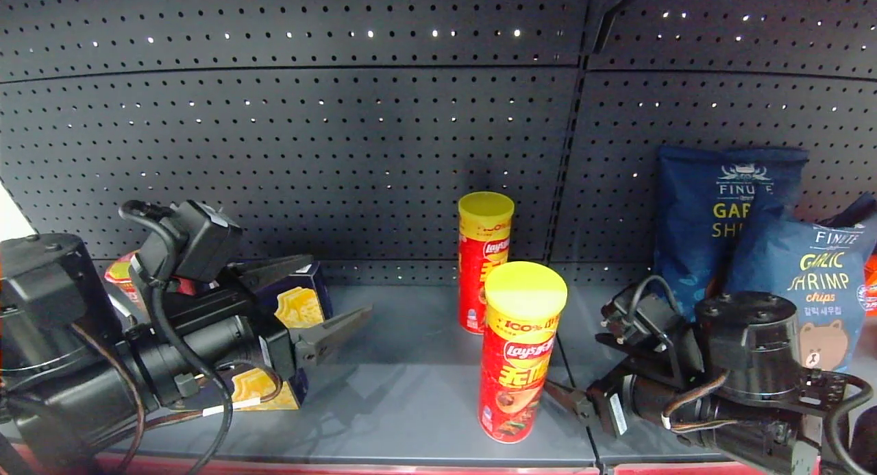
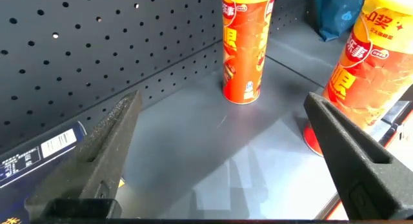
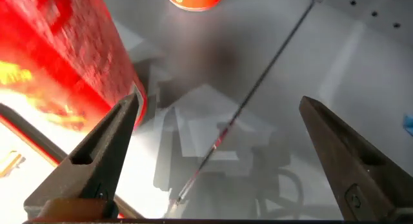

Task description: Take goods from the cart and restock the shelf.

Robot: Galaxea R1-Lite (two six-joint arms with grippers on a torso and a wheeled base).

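Observation:
Two red chip cans with yellow lids stand upright on the grey shelf (image 1: 411, 386): a front can (image 1: 523, 351) near the shelf edge and a back can (image 1: 484, 262) by the pegboard. My left gripper (image 1: 340, 286) hovers open to the left of the cans, holding nothing; in the left wrist view this gripper (image 2: 219, 153) faces the back can (image 2: 245, 46) and the front can (image 2: 368, 69). My right gripper (image 3: 219, 153) is open and empty, low and just right of the front can (image 3: 58, 56), one of its fingers (image 1: 560, 395) close beside the can's base.
A blue cracker box (image 1: 301, 300) stands behind my left arm, with another box (image 1: 264, 389) under it. Blue shrimp chip bags (image 1: 719, 214) (image 1: 815, 283) lean on the pegboard at right. A red strip (image 1: 342, 468) lines the shelf's front edge.

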